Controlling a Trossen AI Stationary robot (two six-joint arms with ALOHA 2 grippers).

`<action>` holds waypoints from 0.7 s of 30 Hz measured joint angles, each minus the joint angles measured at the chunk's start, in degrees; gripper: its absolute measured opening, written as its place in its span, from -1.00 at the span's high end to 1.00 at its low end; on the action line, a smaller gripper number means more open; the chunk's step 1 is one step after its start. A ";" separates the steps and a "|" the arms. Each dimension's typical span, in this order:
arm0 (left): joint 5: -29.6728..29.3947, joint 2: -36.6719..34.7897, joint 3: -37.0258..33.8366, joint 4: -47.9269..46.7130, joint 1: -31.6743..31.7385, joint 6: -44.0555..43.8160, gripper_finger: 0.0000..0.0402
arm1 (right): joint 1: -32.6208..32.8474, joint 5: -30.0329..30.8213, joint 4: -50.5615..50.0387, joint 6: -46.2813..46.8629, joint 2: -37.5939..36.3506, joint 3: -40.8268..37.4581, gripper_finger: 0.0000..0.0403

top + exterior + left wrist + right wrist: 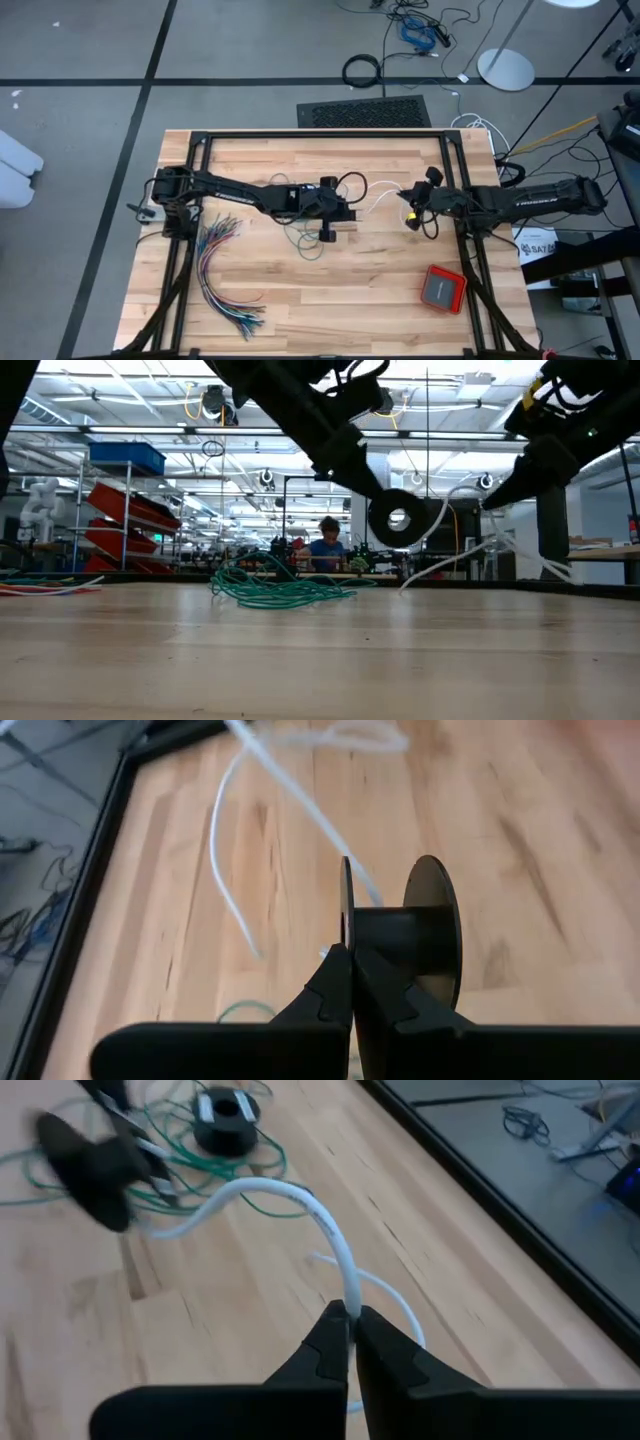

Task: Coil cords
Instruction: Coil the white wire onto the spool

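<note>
While your right gripper (350, 1330) pinches the white cord (330, 1230) between closed fingers, held above the table to the right of centre, your left gripper (350, 970) is clamped shut on the rim of a black spool (410, 935), lifted clear of the wooden table (300, 310) near its middle. The white cord arcs between the two grippers and sags a little, so the step in hand looks like winding it onto the spool.

Keep the right grip firm but let the cord feed through a gentle curve, not a sharp kink at the fingertips. Hold the spool steady and level, so that each turn lies between its two flanges instead of slipping over an edge. Keep light tension; too much slack will let loops drop off, too much pull may twist the spool out of your thin hold on its rim.

Farther off, the green cord (275, 588) lies in a loose tangle on the table just below the left gripper; keep the white line above it so the two do not snag. A second black spool (226, 1120) sits on the table by that tangle, and beyond, a bundle of coloured wires (222, 275) lies fanned near the left edge, well clear of your work.
</note>
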 joint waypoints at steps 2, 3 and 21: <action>0.06 0.05 0.00 -1.12 0.11 0.00 1.00 | 0.70 0.31 0.02 -0.12 -0.88 0.00 1.00; 0.30 0.11 0.00 -1.13 0.12 -0.02 1.00 | 0.92 0.71 -0.01 -0.15 -1.34 0.00 1.00; -13.99 3.39 0.12 1.80 2.22 -0.42 1.00 | 8.29 0.00 14.39 -1.65 -2.66 0.02 1.00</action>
